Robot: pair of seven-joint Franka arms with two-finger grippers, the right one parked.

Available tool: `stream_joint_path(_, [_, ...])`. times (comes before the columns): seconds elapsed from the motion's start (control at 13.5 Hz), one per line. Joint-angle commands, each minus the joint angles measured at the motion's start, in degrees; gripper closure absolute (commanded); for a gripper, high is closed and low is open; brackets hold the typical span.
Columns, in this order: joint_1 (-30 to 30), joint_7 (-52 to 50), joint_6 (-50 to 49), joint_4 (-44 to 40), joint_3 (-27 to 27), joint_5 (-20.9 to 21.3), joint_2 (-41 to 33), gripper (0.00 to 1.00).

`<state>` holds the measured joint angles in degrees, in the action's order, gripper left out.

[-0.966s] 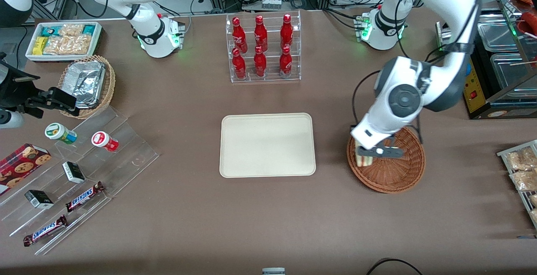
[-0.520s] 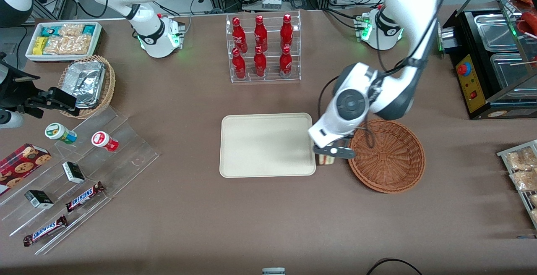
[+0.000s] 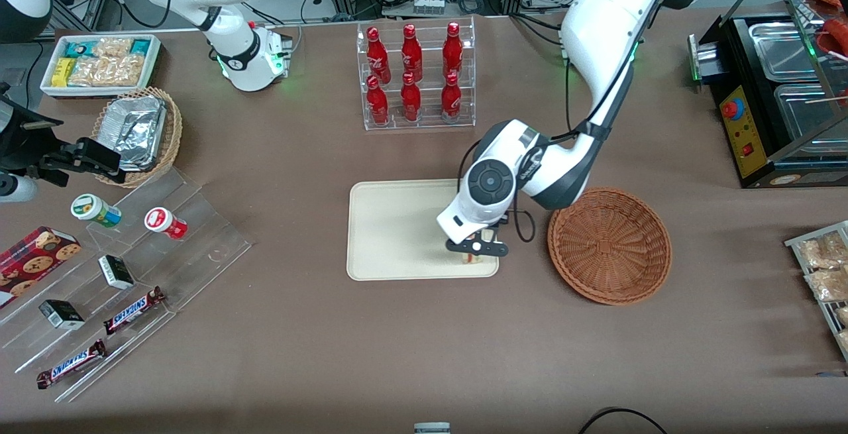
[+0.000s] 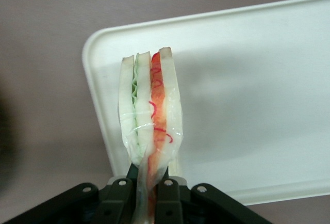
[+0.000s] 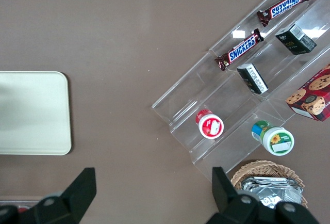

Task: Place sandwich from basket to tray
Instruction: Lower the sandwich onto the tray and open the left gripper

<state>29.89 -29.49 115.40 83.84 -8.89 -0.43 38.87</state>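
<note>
My gripper [image 3: 477, 248] hangs over the corner of the cream tray [image 3: 397, 228] that is nearest the front camera and the basket. It is shut on the wrapped sandwich [image 4: 149, 110], a wedge of white bread with green and red-orange layers, pinched between the black fingers [image 4: 167, 198]. In the front view only a pale bit of the sandwich [image 3: 472, 258] peeks out under the gripper. The reddish-brown wicker basket [image 3: 609, 245] stands beside the tray toward the working arm's end and holds nothing.
A clear rack of red bottles [image 3: 415, 76] stands farther from the front camera than the tray. Toward the parked arm's end are an acrylic stepped display [image 3: 119, 268] with snacks, a tan basket of foil containers [image 3: 136, 129] and a white bin of packets [image 3: 99, 63].
The gripper has carried the sandwich out of the basket, across the gap and over the tray's corner. The basket is now empty.
</note>
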Motion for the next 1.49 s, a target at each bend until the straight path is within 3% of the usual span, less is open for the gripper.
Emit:
stream_joint_path(0.0, [2.01,-2.14,-0.18,-4.91,0.8,-1.5,3.84,1.0])
stream_joint_path(0.52, [3.33,-2.41,3.07,-5.09,0.8,-1.41,6.48,1.0])
stream_joint_path(0.59, [3.33,-2.15,3.16,-5.09,0.8,-1.41,6.57,0.72])
stream_joint_path(0.67, [3.33,-1.62,3.16,-5.09,0.8,-1.06,6.48,0.28])
stream_joint_path(0.74, [3.33,-2.05,3.07,-5.09,0.8,-1.06,6.48,0.0])
stream_joint_path(1.41, [4.03,-4.52,2.98,-5.44,1.33,-0.8,5.69,0.0])
